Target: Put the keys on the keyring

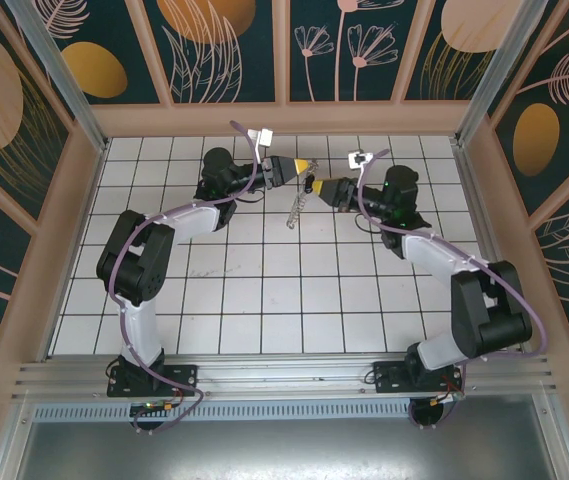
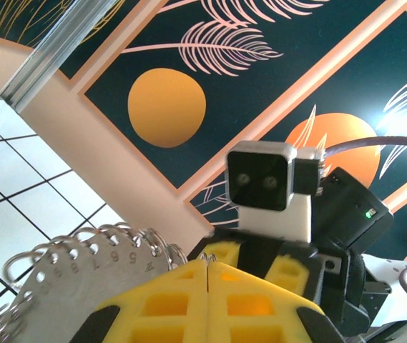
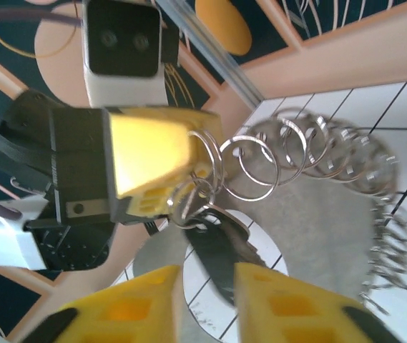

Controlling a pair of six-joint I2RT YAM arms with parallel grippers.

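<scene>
Left end effector (image 1: 305, 166), clamped shut on the keyring (image 3: 310, 153), holds it above the bench (image 1: 264, 300) near its far edge. Right end effector (image 3: 208, 279) narrowly brackets the keys (image 3: 217, 254); whether it grips them cannot be told. The key head meets the rings, and threading appears unfinished.

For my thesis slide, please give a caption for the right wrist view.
Left claw pinches the keyring; a dark key lies between the fingers of the right claw.
</scene>
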